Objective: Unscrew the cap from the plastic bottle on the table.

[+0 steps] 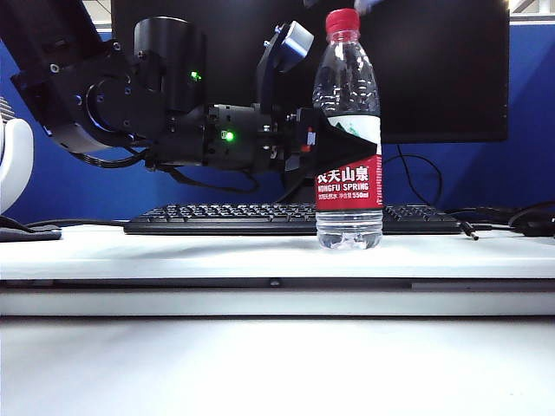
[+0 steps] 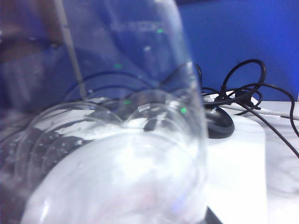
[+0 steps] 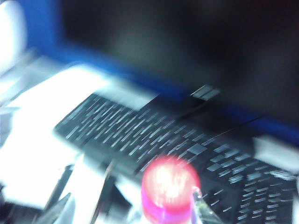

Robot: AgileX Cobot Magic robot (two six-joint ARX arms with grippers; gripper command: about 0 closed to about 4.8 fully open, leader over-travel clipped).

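We see the plastic bottle (image 1: 349, 130) standing upright on the table (image 1: 173, 251), just in front of a black keyboard (image 1: 217, 218). It is clear and ribbed, with water low in its base, and its label is white above and red below. The cap (image 1: 342, 20) — small, round, red, smooth-sided — sits on the neck.

The left gripper (image 1: 334, 147) reaches in level from the left of the exterior view, its black fingers closed around the bottle's middle at label height; the near finger lies across the label's white part. In the left wrist view the bottle (image 2: 117, 140) fills most of the picture as a glassy, curved wall, with a dark mouse (image 2: 218, 125) and looped black cables (image 2: 252, 93) beyond it on the white surface.

Of the right gripper (image 1: 368, 5) we see only a pale tip at the top edge of the exterior view, just beside the cap and above it. The right wrist view is badly blurred — the cap (image 3: 170, 189) is a glowing red disc low in it, above the keyboard (image 3: 163, 140), and we cannot tell from it how the jaws stand.

Behind everything hangs a flat black monitor (image 1: 434, 69) against a blue wall.
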